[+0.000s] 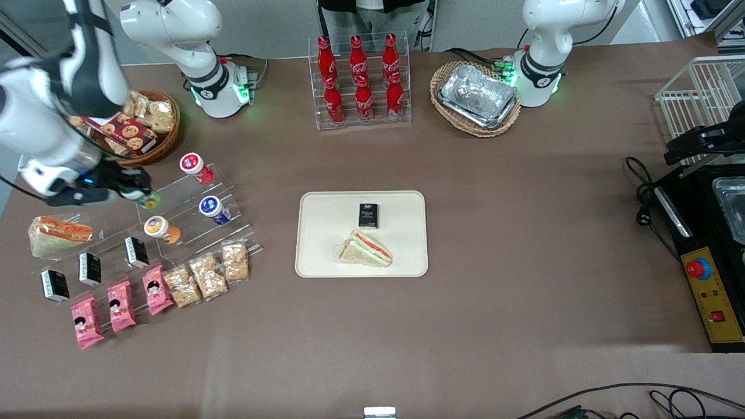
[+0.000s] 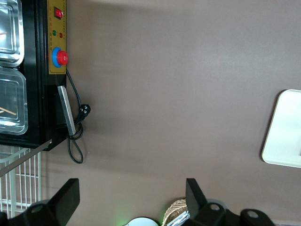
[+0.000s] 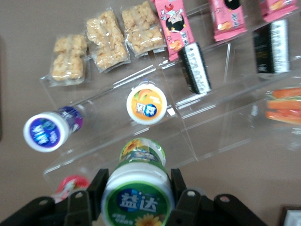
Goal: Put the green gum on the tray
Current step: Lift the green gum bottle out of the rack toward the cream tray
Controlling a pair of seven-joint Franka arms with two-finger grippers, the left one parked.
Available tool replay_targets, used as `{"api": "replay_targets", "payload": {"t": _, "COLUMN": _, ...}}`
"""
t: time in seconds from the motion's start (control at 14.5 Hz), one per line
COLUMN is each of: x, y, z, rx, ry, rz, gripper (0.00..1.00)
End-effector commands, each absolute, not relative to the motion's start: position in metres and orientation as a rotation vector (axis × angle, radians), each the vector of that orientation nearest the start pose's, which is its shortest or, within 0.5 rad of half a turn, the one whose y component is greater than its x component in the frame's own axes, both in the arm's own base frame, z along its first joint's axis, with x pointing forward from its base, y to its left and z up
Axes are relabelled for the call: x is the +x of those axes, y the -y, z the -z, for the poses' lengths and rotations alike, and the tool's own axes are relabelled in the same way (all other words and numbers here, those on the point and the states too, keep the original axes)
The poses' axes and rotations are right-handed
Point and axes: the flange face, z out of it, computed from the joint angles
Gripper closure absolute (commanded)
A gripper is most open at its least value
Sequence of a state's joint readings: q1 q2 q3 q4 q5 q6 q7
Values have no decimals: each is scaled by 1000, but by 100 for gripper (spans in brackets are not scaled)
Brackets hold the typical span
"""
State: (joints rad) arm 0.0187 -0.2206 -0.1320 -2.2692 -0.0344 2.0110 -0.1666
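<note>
The green gum is held in the end effector — one black finger presses each side of its white body, and its green-and-white lid faces the wrist camera. In the front view the bottle is at the clear stepped rack, toward the working arm's end of the surface; I cannot tell if it rests on the rack or is lifted off it. The end effector is closed around it.

Close by on the rack lie three more bottles — an orange-lidded one, a blue-lidded one and a red-lidded one. Nearer the front camera are bags of puffed snacks, pink packets and small black packs.

The tray sits in the middle of the surface, well apart from the gum. A sandwich and a black pack lie on it.
</note>
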Motion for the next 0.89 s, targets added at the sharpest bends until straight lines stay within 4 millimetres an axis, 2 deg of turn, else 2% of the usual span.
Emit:
{"api": "replay_targets", "payload": {"t": 0.0, "x": 493, "y": 55, "z": -546, "rx": -3140, "ry": 137, "rz": -120, "gripper": 87}}
{"api": "replay_targets", "payload": {"t": 0.07, "x": 495, "y": 47, "z": -564, "rx": -3136, "ry": 152, "rz": -130, "gripper": 87}}
{"api": "replay_targets", "payload": {"t": 0.21, "x": 490, "y": 14, "z": -594, "rx": -3125, "ry": 108, "rz": -158, "gripper": 87}}
{"api": "replay_targets", "payload": {"t": 0.34, "x": 482, "y": -32, "z": -614, "rx": -3130, "ry": 3, "rz": -207, "gripper": 87}}
{"api": "replay_targets", "payload": {"t": 0.41, "x": 478, "y": -62, "z": -619, "rx": -3129, "ry": -34, "rz": -210, "gripper": 87}}
{"api": "replay_targets", "payload": {"t": 0.62, "x": 464, "y": -148, "z": -612, "rx": -3116, "ry": -173, "rz": -233, "gripper": 87}}
{"api": "replay_targets", "payload": {"t": 0.83, "x": 466, "y": -222, "z": -572, "rx": -3114, "ry": -281, "rz": -232, "gripper": 87}}
